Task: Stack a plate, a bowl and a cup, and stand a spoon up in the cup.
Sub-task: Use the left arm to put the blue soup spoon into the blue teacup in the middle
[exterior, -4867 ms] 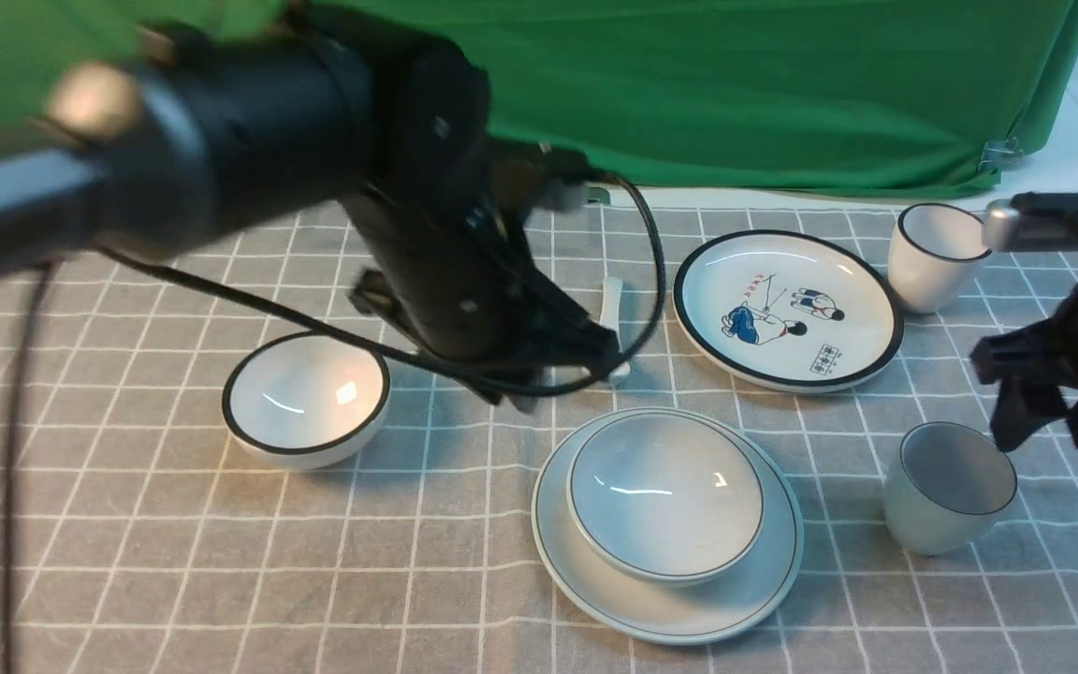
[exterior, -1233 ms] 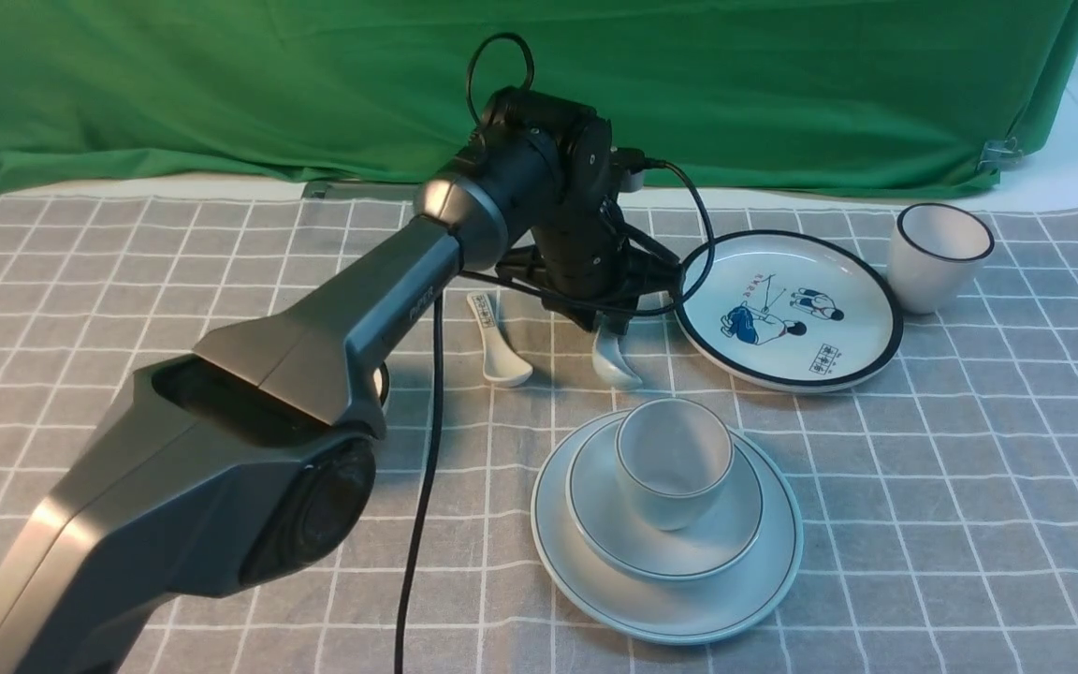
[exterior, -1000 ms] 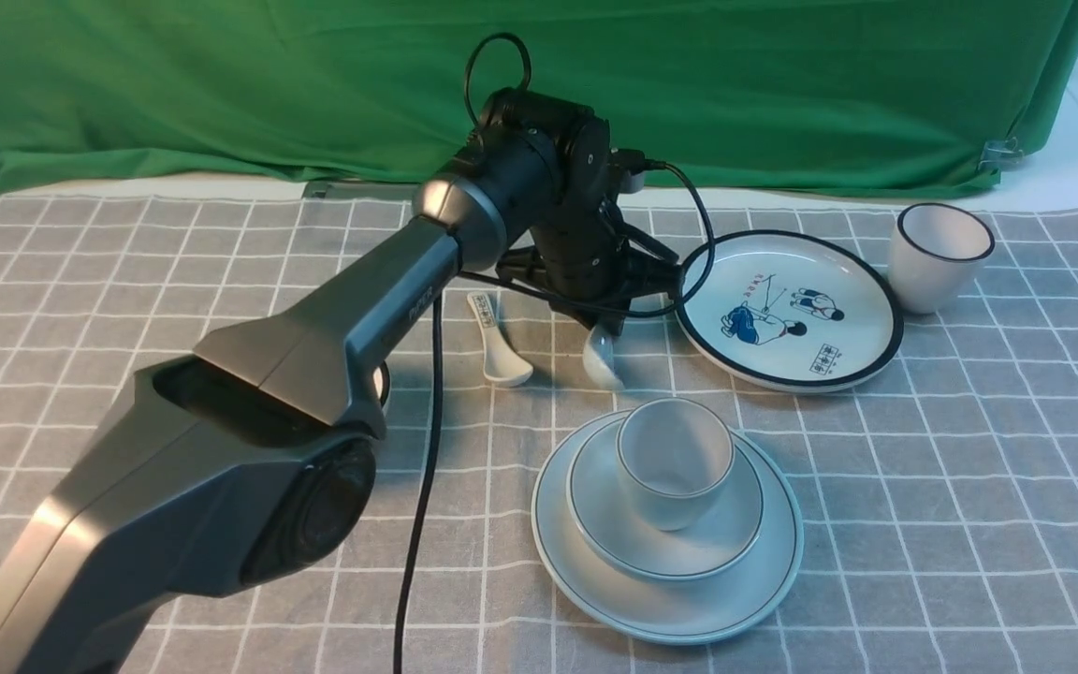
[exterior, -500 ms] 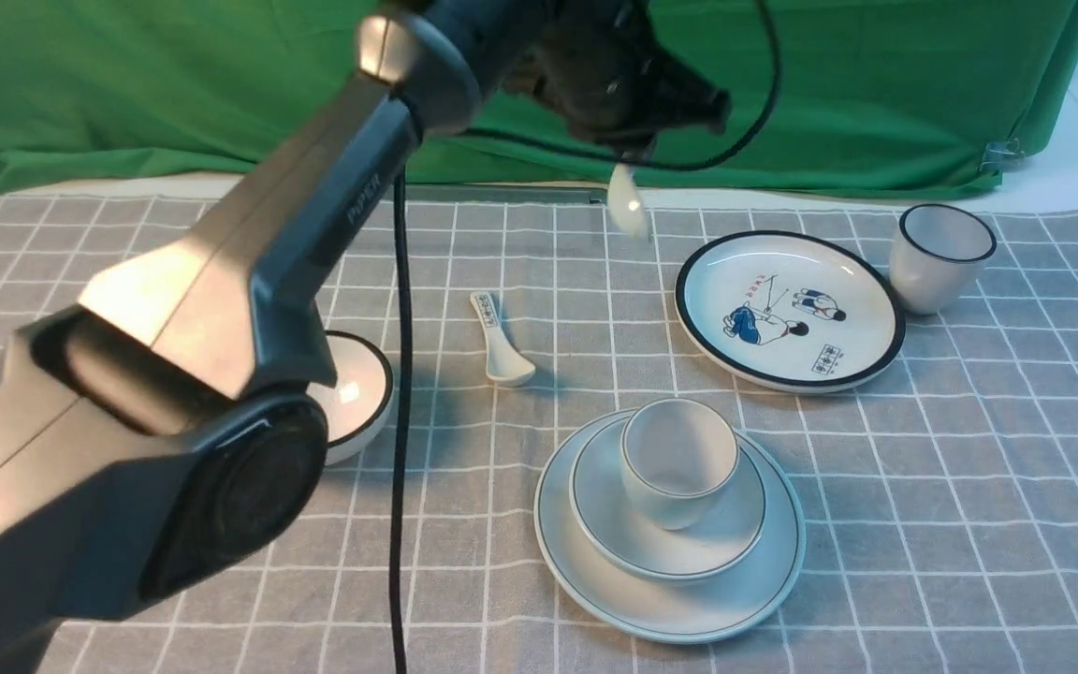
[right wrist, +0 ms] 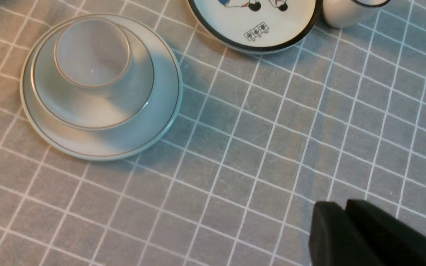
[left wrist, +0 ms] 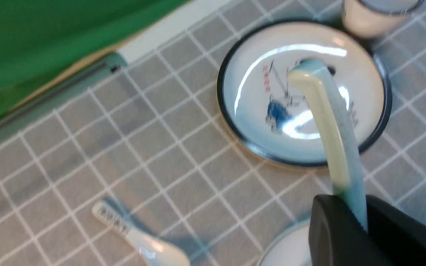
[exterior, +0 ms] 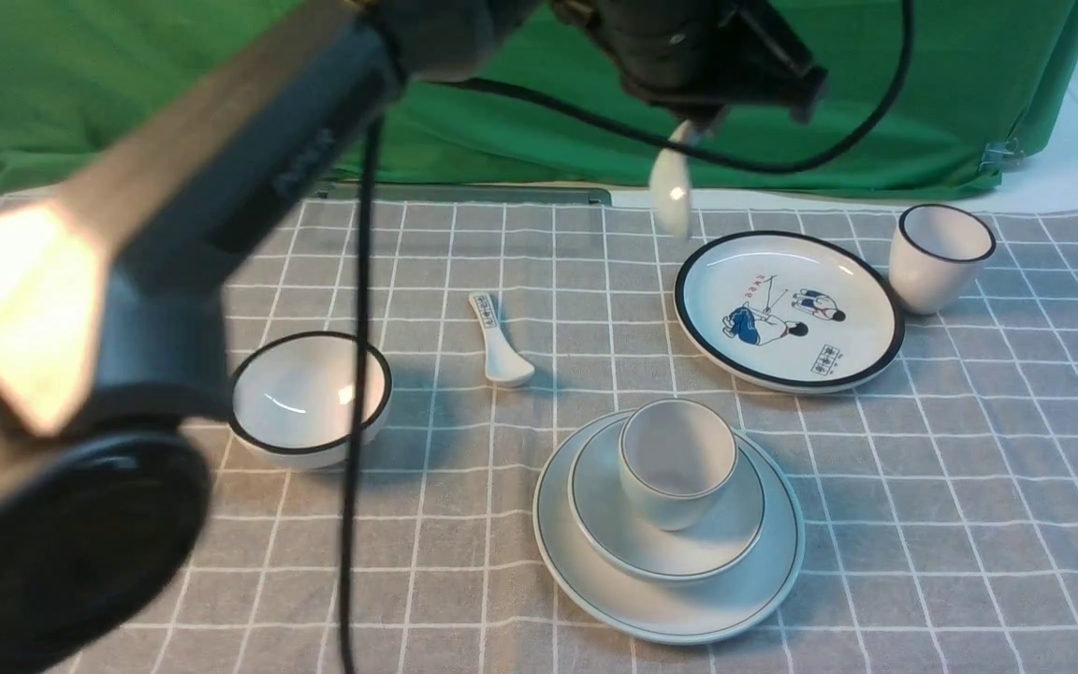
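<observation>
The pale plate lies near the front of the cloth with the shallow bowl on it and the cup upright in the bowl. My left gripper is high at the back, shut on the white spoon, which hangs bowl-end down over the cloth beside the cartoon plate's far left rim. In the left wrist view the spoon sticks out from between the shut fingers of the gripper. My right gripper is shut and empty, off to the side of the stack.
A black-rimmed cartoon plate lies behind the stack, with a black-rimmed cup to its right. A small spoon with a printed handle lies mid-cloth, and a black-rimmed bowl stands at the left. A green backdrop hangs behind.
The cup, earlier on the cloth at the right, now sits in the bowl. My left gripper has closed on the spoon and lifted it up and rightwards off the cloth.
</observation>
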Robot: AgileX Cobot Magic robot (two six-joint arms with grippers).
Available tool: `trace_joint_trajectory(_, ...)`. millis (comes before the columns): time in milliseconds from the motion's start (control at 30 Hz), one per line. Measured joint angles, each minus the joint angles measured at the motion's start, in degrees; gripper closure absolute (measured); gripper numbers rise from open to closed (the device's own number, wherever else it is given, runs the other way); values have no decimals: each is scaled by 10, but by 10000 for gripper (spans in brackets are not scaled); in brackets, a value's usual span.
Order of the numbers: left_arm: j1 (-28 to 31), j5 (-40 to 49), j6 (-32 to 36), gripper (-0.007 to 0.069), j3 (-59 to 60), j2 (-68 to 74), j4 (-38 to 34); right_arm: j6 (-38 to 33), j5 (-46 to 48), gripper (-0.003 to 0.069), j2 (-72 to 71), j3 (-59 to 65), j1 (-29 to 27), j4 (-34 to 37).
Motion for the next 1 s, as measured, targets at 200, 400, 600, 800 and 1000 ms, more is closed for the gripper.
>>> trace_joint_trajectory(200,0,-206,-44,597,270,-141,-8,-2,-4,568,0,0,0,0)
trace_joint_trajectory(400,6,-690,-82,597,616,-252,-3,-1,-15,560,0,0,0,1)
trace_joint_trajectory(600,14,-964,-79,597,756,-231,12,13,-31,550,0,0,0,1)
trace_joint_trajectory(800,14,-1045,-72,597,764,-172,61,26,-31,540,0,0,0,1)
trace_joint_trajectory(1000,14,-1053,-72,595,764,-132,68,28,-31,538,0,0,0,1)
